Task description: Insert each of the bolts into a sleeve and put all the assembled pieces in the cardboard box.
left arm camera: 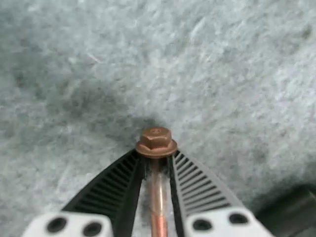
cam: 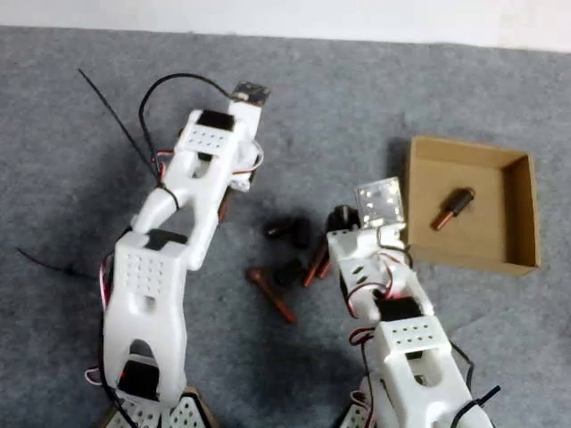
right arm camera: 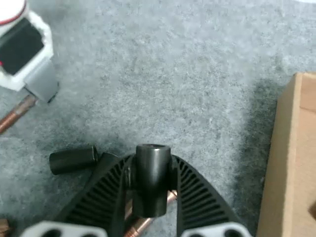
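Note:
My left gripper [left arm camera: 156,157] is shut on a copper bolt [left arm camera: 156,140]; the hex head pokes out past the fingertips, above the grey carpet. In the high view this gripper [cam: 226,205] hangs left of the loose parts. My right gripper [right arm camera: 152,165] is shut on a black sleeve [right arm camera: 152,180], held upright with its open end showing. From above, that gripper [cam: 341,220] sits just left of the cardboard box [cam: 516,214]. One assembled piece [cam: 454,208] lies inside the box.
On the carpet between the arms lie three black sleeves [cam: 285,229] [cam: 290,270] and three copper bolts [cam: 272,294] [cam: 314,264]. One of these sleeves lies near my right gripper, and the box wall [right arm camera: 291,163] stands close beside it.

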You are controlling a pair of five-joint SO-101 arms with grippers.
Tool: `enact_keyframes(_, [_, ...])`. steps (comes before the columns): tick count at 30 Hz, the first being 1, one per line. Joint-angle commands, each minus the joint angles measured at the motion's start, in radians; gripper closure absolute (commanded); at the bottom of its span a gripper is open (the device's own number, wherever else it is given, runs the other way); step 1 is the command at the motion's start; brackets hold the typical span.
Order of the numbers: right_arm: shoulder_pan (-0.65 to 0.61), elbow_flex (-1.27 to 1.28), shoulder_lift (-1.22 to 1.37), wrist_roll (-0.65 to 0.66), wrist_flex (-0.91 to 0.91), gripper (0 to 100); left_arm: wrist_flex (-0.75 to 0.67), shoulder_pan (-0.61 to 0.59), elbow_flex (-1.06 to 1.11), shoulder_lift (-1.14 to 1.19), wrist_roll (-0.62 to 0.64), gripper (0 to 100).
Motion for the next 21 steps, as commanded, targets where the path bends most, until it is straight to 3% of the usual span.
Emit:
enact_keyframes(1, [0.013, -0.012, -0.025, 0.009, -0.045, 99.5, -0.157, -0.007, 0.194, -0.199, 0.014, 100])
enact_keyframes(6, [0.012, -0.012, -0.025, 0.009, -0.047, 99.5, -0.539, -0.005, 0.65, -0.499, 0.008, 100])
enact_keyframes(13, [0.008, -0.01, -0.025, 0.009, -0.047, 99.5, -1.266, -0.004, 1.25, -0.839, 0.011, 100])
enact_keyframes(17, [0.007, -0.01, -0.025, 0.009, -0.047, 99.5, -1.674, -0.004, 1.443, -0.855, 0.015, 100])
enact_keyframes(21, [0.007, -0.01, -0.025, 0.009, -0.047, 99.5, -1.883, -0.004, 1.498, -0.817, 0.015, 100])
